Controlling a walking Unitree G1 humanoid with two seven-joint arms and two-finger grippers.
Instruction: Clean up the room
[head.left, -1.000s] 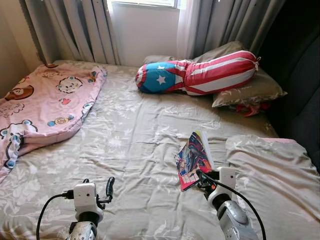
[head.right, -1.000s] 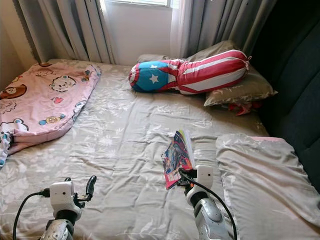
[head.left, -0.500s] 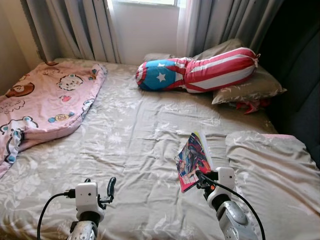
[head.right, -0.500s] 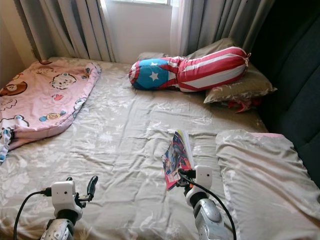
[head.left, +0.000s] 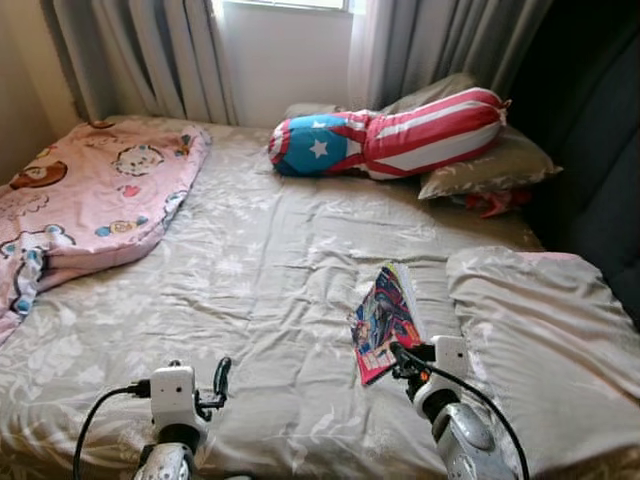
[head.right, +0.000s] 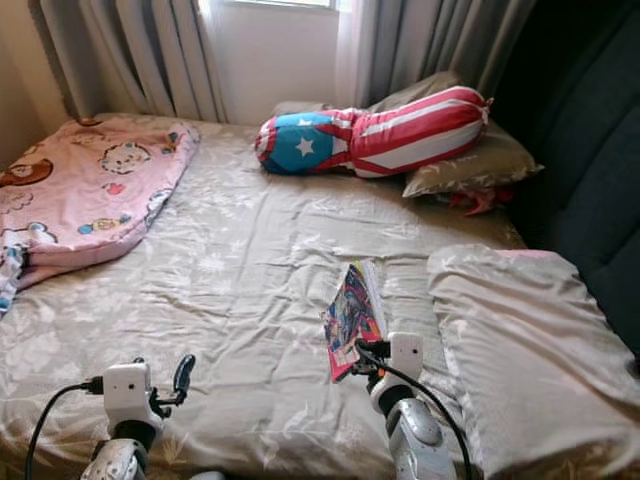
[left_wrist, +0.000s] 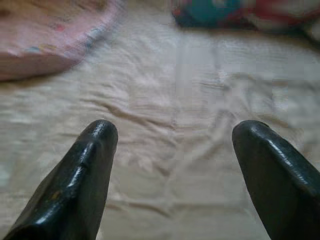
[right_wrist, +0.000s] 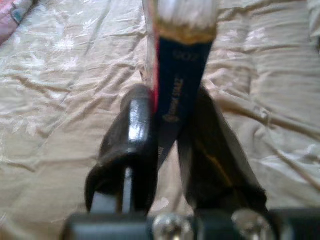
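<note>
A colourful comic book (head.left: 386, 320) stands up off the beige bed sheet (head.left: 270, 260), held by its lower edge in my right gripper (head.left: 400, 356). The right wrist view has both black fingers (right_wrist: 132, 145) pressed against the book's dark spine (right_wrist: 176, 95). Low on the left, my left gripper (head.left: 218, 378) hovers over the sheet, and its two fingertips (left_wrist: 97, 145) stand wide apart with nothing between them.
A pink cartoon blanket (head.left: 90, 200) lies bunched at the bed's left. A stars-and-stripes bolster (head.left: 390, 140) rests on a grey pillow (head.left: 490, 165) at the head. Another pillow (head.left: 540, 340) lies to the right of the book. Curtains (head.left: 150, 50) and a dark headboard (head.left: 600, 150) border the bed.
The whole picture has shifted, with more of the bed's near edge in sight, so the camera has moved. Both grippers have moved a little too and the book stays held.
</note>
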